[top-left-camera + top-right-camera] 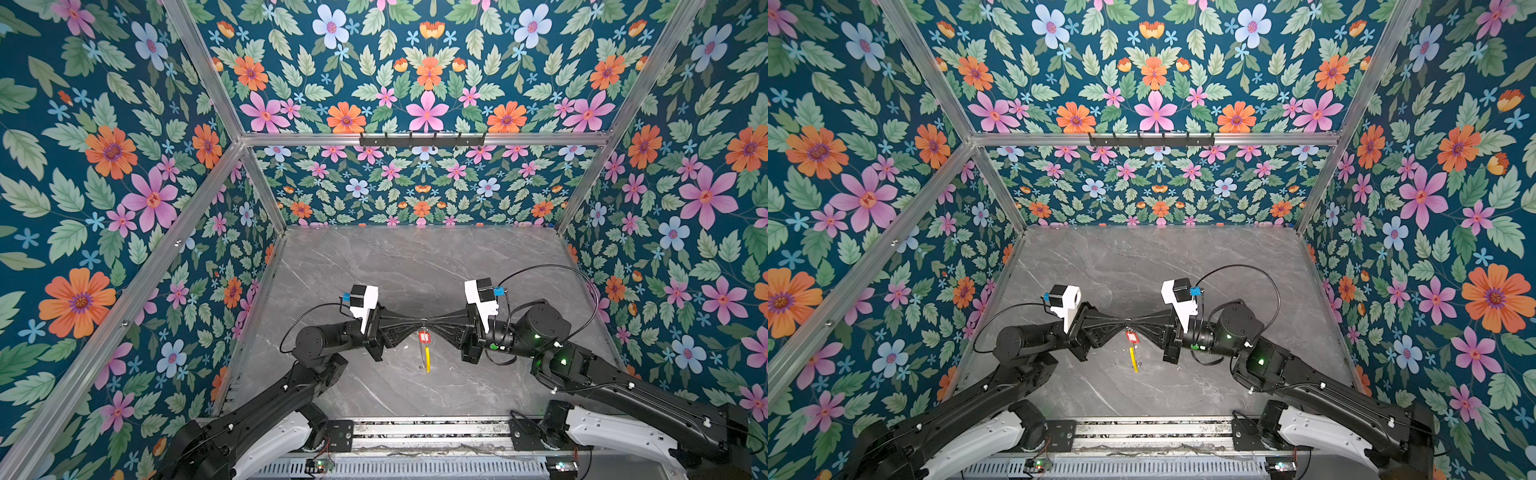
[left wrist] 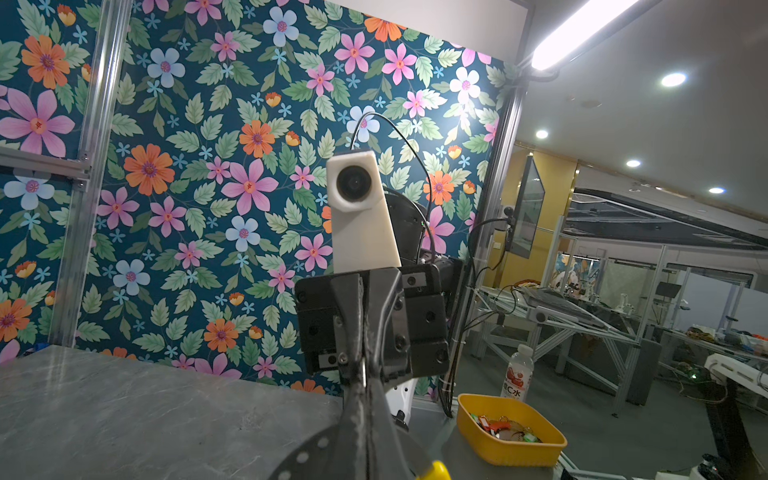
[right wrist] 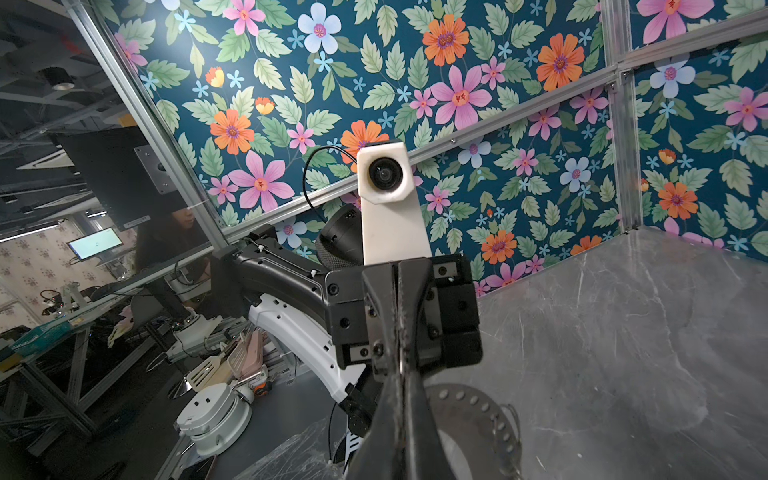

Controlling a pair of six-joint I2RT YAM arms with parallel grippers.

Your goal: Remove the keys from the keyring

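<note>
Keyring (image 1: 427, 362) dangles edge-on beneath clenched left claw (image 1: 417, 327) and right claw (image 1: 431, 326); grasped parts hidden.

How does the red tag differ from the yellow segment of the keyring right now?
The red tag is a short oblong; the yellow segment of the keyring is a thin strip seen edge-on. The red tag sits just under where the left gripper and right gripper meet tip to tip; the yellow segment hangs lower. Both dangle below the shut grippers.

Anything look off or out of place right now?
Nothing damaged or spilled. The keyring hangs edge-on, pinched at its top by the left gripper and right gripper. Only the red-tagged key shows; no blue tag visible.
</note>
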